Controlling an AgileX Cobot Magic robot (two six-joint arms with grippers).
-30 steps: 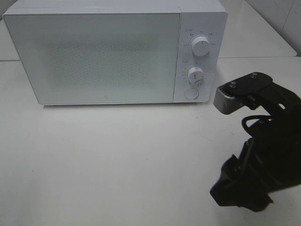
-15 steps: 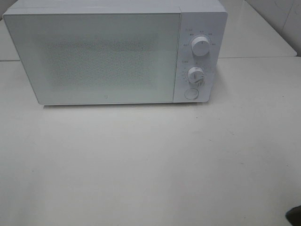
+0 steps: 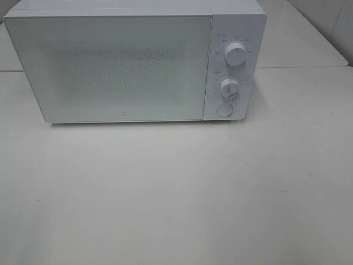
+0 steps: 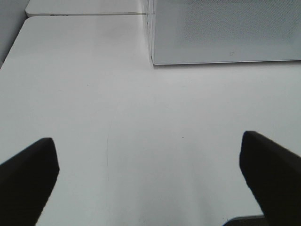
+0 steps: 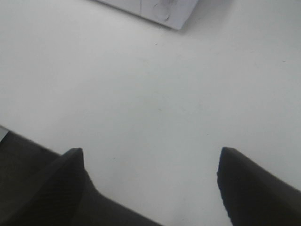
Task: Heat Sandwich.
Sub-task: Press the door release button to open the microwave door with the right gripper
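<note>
The left gripper (image 4: 149,181) hangs over the white table (image 4: 94,103) with its two dark fingers (image 4: 28,181) spread wide apart and only bare tabletop in the gap between them. Ahead of its fingertips and off toward one finger's side, well apart from it, stands the lower front corner of the white microwave (image 4: 225,33), whose speckled door is shut. The right gripper (image 5: 150,188) also has its jaws parted and holds nothing, with the same pale table surface showing between its fingers (image 5: 256,188). Far ahead of this gripper, the bottom corner of the microwave's control side is just in view, along with its round button (image 5: 164,13). In the high view, the microwave sits at the back of the table with its door closed. The upper knob (image 3: 235,56), the lower knob (image 3: 229,88) and the button below them line up down the panel on the side nearer the right arm. The sandwich appears in none of the views, and the frosted door gives no look inside, so I cannot tell where it is.
</note>
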